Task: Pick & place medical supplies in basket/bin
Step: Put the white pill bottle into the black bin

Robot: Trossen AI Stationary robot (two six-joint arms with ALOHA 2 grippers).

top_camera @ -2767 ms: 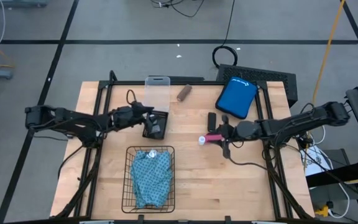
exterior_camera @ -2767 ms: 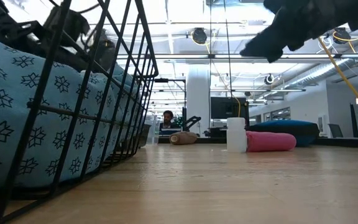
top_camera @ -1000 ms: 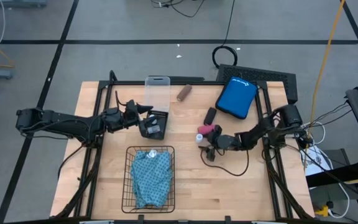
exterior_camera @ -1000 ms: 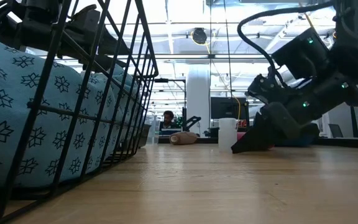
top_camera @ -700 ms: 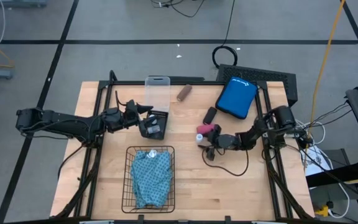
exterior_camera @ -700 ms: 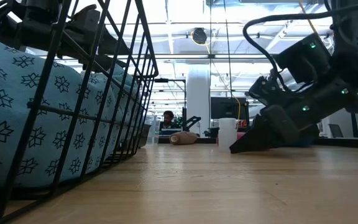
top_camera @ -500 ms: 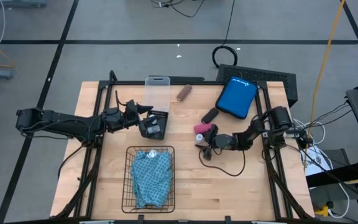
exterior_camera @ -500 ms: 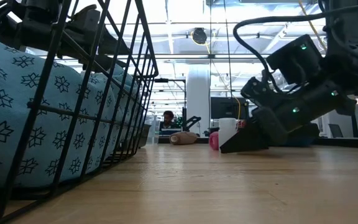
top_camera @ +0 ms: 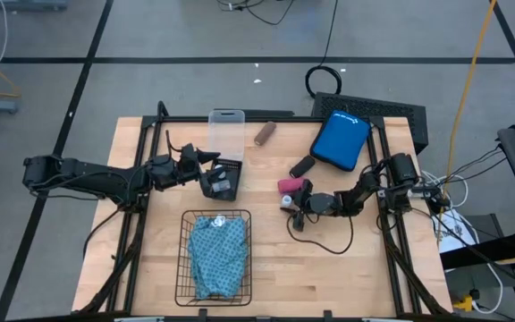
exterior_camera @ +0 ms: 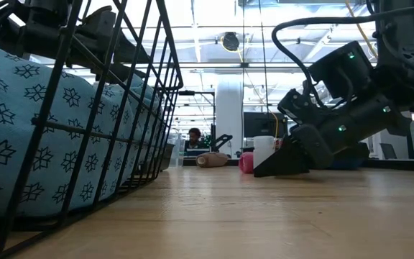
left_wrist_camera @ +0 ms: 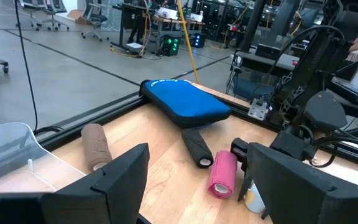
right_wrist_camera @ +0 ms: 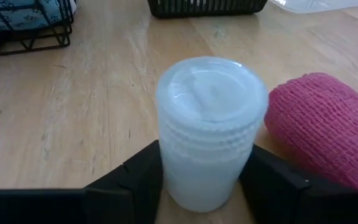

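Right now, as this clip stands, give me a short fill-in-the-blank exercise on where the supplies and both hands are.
1. The right hand has a finger on each side of the white-capped ____.
2. The roll lying right beside that container on the table is coloured ____.
3. The folded teal cloth lies inside the wire ____.
4. The left hand waits over the small black ____.

Missing words: vial; pink; basket; tray

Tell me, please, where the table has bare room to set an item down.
Bare wood lies between the basket and the table's right edge, below the right gripper. It is crowded around the vial, pink roll and small black tray.
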